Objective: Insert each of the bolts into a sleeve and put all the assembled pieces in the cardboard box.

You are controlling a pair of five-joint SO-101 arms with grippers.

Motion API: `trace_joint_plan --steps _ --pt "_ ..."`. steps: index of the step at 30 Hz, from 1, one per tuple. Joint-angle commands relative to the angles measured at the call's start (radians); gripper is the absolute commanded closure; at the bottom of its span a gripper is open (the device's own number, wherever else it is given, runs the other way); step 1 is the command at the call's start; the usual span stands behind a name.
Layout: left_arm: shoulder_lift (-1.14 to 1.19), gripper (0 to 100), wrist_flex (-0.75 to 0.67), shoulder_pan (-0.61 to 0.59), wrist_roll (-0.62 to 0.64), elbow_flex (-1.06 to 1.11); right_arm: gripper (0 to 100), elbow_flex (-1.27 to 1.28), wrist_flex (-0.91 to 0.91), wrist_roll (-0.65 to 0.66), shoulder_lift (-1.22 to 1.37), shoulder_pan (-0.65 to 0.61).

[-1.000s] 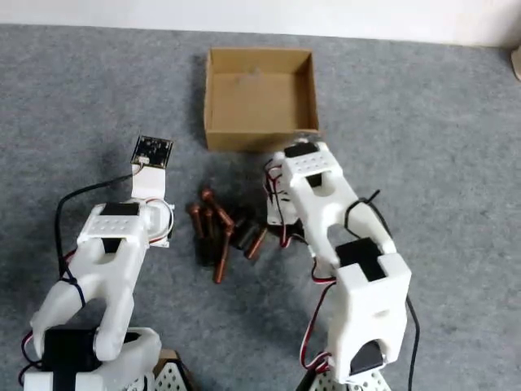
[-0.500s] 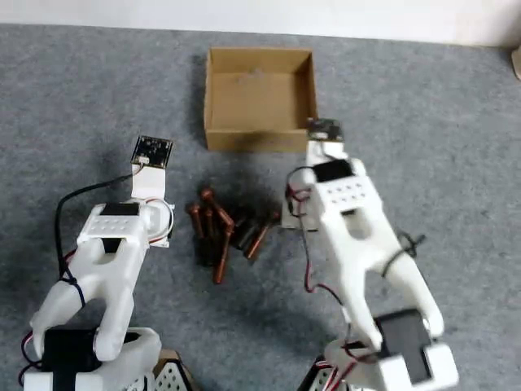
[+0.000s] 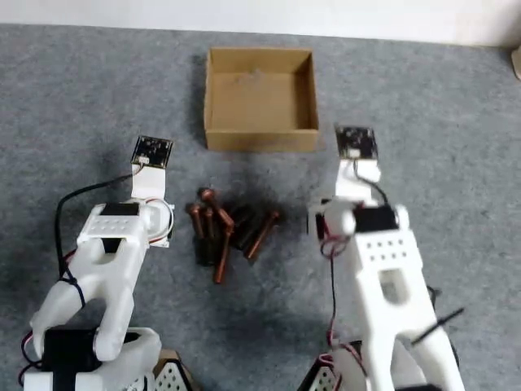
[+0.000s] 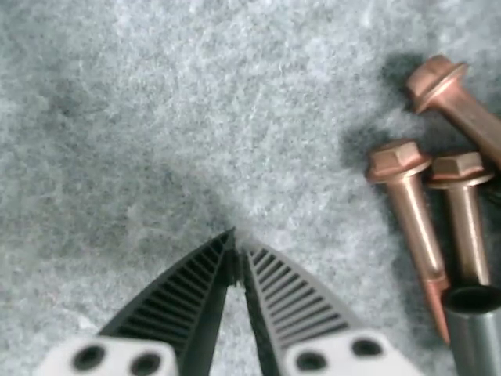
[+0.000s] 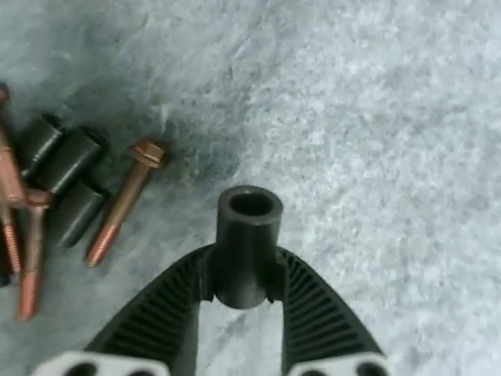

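Several copper bolts (image 3: pixel 218 232) and dark sleeves (image 3: pixel 242 235) lie in a heap on the grey carpet between the two arms. The cardboard box (image 3: pixel 260 140) stands open behind the heap. My right gripper (image 5: pixel 244 266) is shut on a black sleeve (image 5: pixel 249 227), held upright with its bore facing the camera, to the right of the heap. Several bolts (image 5: pixel 125 200) and three sleeves (image 5: pixel 63 157) lie to the left of it. My left gripper (image 4: pixel 236 249) is shut and holds nothing, just left of three bolt heads (image 4: pixel 399 160). A sleeve's rim (image 4: pixel 473 313) pokes in beside those bolts.
The left arm (image 3: pixel 114 244) stands left of the heap and the right arm (image 3: pixel 378 252) to its right. Grey carpet (image 3: pixel 440 122) stretches to the box's sides. The box holds nothing that I can see.
The right arm has swung right, away from the heap, carrying the sleeve with it. The left arm has not moved.
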Motion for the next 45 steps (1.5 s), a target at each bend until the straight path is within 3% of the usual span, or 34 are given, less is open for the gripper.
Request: trace_joint_plan --steps 1,9,14,20,22,26,33,40,45 --pt "-0.012 99 -0.009 -0.007 0.008 -0.041 99.3 0.18 -0.17 0.035 -0.16 0.002" --pt "-0.021 99 -0.008 0.159 0.021 -0.053 99.3 0.458 -0.309 0.035 -0.492 0.007" --pt "-0.102 99 0.051 0.228 0.333 -0.051 99.3 0.568 -0.309 0.04 -0.67 0.007" --pt "-0.142 96 -0.026 0.222 0.37 -0.053 99.3 0.656 -0.309 0.04 -0.825 0.007" --pt "-0.145 99 -0.104 0.2 0.47 -0.068 99.3 0.677 -0.309 0.04 -0.845 0.002" --pt "-0.125 97 -0.127 0.197 0.678 -0.173 99.4 0.704 -0.358 0.048 -0.837 0.002" --pt "0.077 76 0.11 0.292 0.816 -0.378 99.4 0.705 -0.381 0.083 -0.791 0.001" --pt "0.13 78 0.189 0.41 0.839 -0.409 99.4 0.707 -0.414 0.084 -0.779 0.001" --pt "0.137 78 0.207 0.367 0.856 -0.404 99.4 0.707 -0.414 0.086 -0.779 0.001"
